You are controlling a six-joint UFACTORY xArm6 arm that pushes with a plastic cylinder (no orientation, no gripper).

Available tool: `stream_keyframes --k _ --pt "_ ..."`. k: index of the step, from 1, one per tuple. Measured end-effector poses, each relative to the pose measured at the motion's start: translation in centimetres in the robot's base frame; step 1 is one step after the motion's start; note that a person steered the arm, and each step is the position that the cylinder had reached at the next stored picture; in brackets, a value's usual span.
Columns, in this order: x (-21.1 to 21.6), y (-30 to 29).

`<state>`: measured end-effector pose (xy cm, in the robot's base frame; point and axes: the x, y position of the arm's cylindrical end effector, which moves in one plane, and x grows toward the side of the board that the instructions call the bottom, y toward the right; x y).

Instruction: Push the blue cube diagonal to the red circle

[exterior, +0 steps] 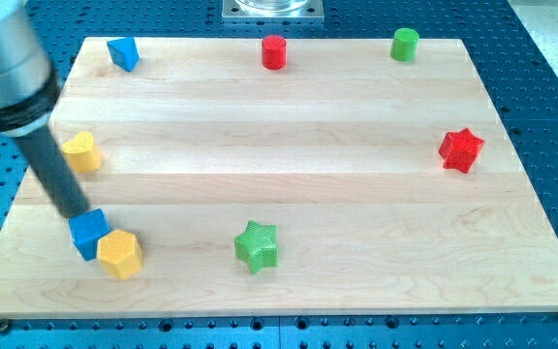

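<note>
Near the left front corner of the pale wooden board [289, 184], my tip [74, 214] stood at the far left edge of the blue cube [89, 233], apparently touching it; the rod carried no fingers, so no open or closed state applied. The dark rod rose from that point up and left to a grey cylindrical housing [3, 68] at the view's top left.

The blue cube lay in contact with a yellow hexagonal block [120, 254] just to its near right. A second yellow block [82, 152], its shape not clear, sat beside the rod on the left edge, farther back.

The red circle, a short red cylinder [274, 51], stood at the far edge near the centre, well apart from the blue cube. Another blue block [123, 53], angular in form, lay at the far left. A green cylinder [405, 44] occupied the far right, a red star [461, 149] the right side, and a green star [257, 245] the near centre.

The board rested on a blue perforated table [541, 78].
</note>
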<state>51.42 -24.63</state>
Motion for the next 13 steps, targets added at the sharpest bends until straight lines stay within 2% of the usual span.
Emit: stream_keyframes --k 1,3,5,6,7,8,9,10,11,12,13 --pt "5.6 -1.7" --pt "-1.6 13.7" --pt "-3.1 28.4" --pt "-6.7 20.9" --pt "-1.2 19.0" --pt "1.9 27.9" --pt "2.9 38.9" --pt "5.6 42.6" --pt "4.9 39.2" --pt "6.7 37.7" --pt "10.3 37.2"
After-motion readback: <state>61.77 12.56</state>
